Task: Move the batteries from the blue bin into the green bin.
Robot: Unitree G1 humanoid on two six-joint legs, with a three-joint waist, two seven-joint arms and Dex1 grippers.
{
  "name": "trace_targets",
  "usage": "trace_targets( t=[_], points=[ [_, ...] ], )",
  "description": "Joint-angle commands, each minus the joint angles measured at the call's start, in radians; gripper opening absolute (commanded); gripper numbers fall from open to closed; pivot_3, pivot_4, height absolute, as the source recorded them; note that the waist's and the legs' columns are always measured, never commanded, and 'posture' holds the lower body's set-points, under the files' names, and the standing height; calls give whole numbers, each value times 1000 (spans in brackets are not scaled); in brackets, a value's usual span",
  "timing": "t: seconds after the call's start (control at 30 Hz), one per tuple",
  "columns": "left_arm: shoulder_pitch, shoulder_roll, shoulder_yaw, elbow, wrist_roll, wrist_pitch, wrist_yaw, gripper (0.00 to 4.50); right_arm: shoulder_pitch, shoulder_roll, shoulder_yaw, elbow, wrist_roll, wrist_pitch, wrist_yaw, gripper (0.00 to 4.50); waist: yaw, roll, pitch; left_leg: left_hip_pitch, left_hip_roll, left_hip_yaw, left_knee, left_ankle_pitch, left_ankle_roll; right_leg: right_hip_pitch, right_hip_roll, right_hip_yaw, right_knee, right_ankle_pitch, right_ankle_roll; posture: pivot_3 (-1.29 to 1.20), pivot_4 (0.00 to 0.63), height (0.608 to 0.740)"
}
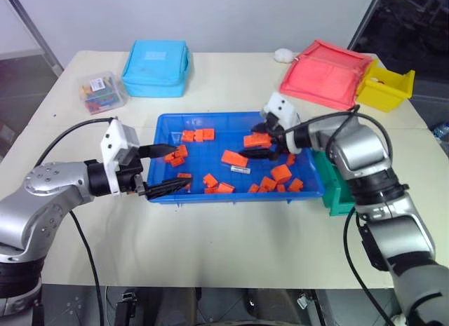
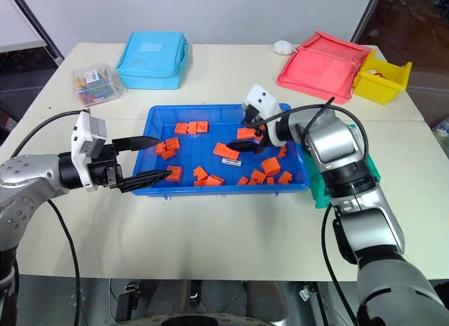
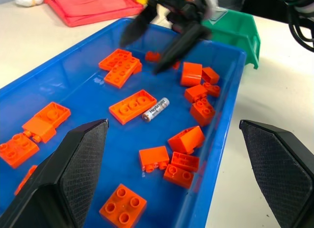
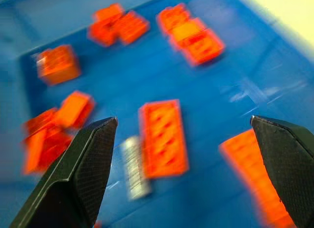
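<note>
I am viewing a pale rectangular bench (image 1: 231, 249) that is carrying everything, described here from largest to smallest. The wide, shallow, bright blue plastic bin (image 1: 210, 126) is sitting at the middle of the bench, and scattered orange toy bricks (image 1: 233, 158) are lying across its floor. At the far edge a light blue zipped fabric pouch (image 1: 156, 66) and a flat red fabric pouch (image 1: 324, 72) are resting well apart, with a small yellow plastic bin (image 1: 386, 87) just beside the red one. The small, deep green plastic bin (image 3: 235, 32) is standing against the blue bin's right wall, partly hidden behind my right arm in the head views. A clear plastic box of coloured pieces (image 1: 102, 92) is sitting near the left corner, and a small white object (image 1: 283, 55) is lying at the far edge.

My left gripper (image 1: 167, 170) is hovering at the blue bin's left wall with its jaws spread wide and empty. My right gripper (image 1: 254, 148) is hanging over the right half of the blue bin, jaws likewise spread and gripping nothing.

One small silver-grey cylindrical battery (image 3: 155, 109) is lying on the blue bin's floor, touching the long edge of a flat orange brick (image 3: 133, 106), below the right gripper.
</note>
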Motion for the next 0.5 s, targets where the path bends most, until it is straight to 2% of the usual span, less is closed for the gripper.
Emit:
trace_targets(
  t=[0.03,0.27,0.5],
  points=[
    [-17,12,18,-4,-4,-15,-13,4500,47,-33,-19,-133,52,80,6,4455,0,0,0,0,0,0,0,0,0,0,0,0,0,0,0,0,150,740],
    [-22,2,8,-6,-2,-15,-10,4500,116,-36,4,-183,72,131,-25,4455,-2,0,0,0,1,0,0,0,0,0,1,0,0,0,0,0,150,740],
    [-16,-2,14,-15,-4,-12,1,4500,113,28,19,-85,69,122,-78,4455,-2,0,0,0,0,0,0,0,0,0,1,0,0,0,0,0,150,740]
  ],
)
